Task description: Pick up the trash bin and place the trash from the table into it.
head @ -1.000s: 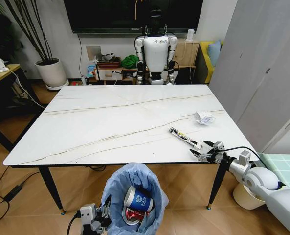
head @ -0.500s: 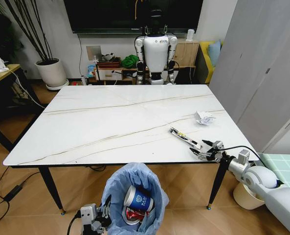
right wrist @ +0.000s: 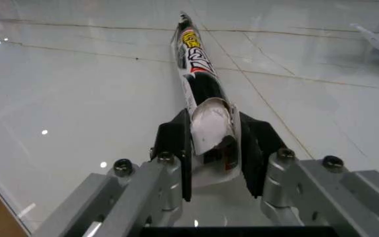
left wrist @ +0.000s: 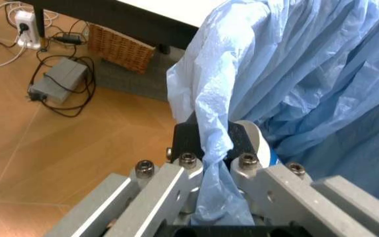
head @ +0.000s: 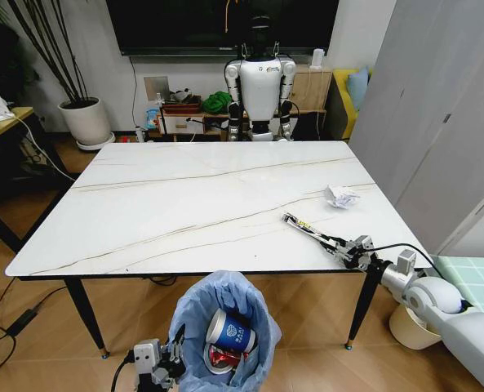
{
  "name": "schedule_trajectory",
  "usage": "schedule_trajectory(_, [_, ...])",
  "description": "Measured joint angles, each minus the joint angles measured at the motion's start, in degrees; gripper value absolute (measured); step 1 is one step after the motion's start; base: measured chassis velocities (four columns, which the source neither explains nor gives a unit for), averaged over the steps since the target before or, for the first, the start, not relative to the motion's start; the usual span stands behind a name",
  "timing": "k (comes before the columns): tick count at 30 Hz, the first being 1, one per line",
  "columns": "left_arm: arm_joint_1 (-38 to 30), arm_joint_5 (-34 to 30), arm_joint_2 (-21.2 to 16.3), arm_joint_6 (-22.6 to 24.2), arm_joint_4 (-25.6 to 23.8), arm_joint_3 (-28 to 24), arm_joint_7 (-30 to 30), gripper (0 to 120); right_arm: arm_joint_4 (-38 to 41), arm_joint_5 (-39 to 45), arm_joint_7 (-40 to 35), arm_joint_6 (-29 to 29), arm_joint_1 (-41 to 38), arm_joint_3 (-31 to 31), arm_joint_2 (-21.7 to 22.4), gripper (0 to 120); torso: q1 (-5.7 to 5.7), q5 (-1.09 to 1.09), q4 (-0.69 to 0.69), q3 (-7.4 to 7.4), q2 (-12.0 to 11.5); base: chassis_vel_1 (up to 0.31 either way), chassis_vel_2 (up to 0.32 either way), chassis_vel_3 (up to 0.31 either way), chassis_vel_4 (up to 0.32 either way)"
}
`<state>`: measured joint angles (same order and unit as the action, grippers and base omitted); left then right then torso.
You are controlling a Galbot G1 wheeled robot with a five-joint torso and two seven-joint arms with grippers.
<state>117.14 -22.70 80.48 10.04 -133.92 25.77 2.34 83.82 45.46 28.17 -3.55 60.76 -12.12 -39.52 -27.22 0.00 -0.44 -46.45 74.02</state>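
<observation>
Trash bin (head: 223, 331), lined with a crinkled light-blue bag, stands on the wooden floor just in front of the near edge of the surface (head: 184, 204), below the level of its top. Inside the bin lie a blue-and-white paper cup (head: 229, 331) and a crushed red can (head: 223, 357), the cup above the can. The left gripper (head: 175, 349) is at the bin's left rim; in the left wrist view its fingers (left wrist: 183, 143) are drawn narrow, pinching a fold of the blue bag (left wrist: 212, 118) between them.

On the surface, a long dark wrapper (head: 308, 229) lies near the bin-side right corner, running diagonally away from that corner. The right gripper (head: 342, 247) is at the wrapper's corner-side end. In the right wrist view its fingers (right wrist: 176, 140) stand close on either side of the wrapper (right wrist: 199, 74), touching it, with the torn white end between them; the rest of the wrapper lies flat on the marble top.

Crumpled white paper (head: 340, 196) rests on the surface beyond the wrapper, toward the right edge and apart from it.
</observation>
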Motion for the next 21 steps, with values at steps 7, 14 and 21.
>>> schedule_trajectory(7, [-0.08, -0.04, 0.02, 0.01, 0.04, -0.07, 0.01, 0, -0.1, 0.21, 0.3, -0.06, -0.1, -0.04, 0.1, 0, 0.0, 0.0, 0.0, 0.0, 0.0, 0.0, 0.0, 0.0, 0.0])
schedule_trajectory(14, [-0.46, -0.1, -0.04, 0.11, 0.33, -0.35, 0.22, 0, -0.19, 1.15, 1.94, -0.72, 0.33, -1.67, 0.86, 0, 0.0, 0.03, 0.01, 0.0, 0.0, 0.0, 0.0, 0.0, 0.0])
schedule_trajectory(21, [-0.97, -0.41, -1.06, 0.12, 0.87, -1.33, 0.62, 0, 5.6, 3.72, 10.11, -5.44, 2.8, -8.95, 7.09, 0, -0.01, -0.02, -0.01, 0.0, 0.0, 0.0, 0.0, 0.0, 0.0])
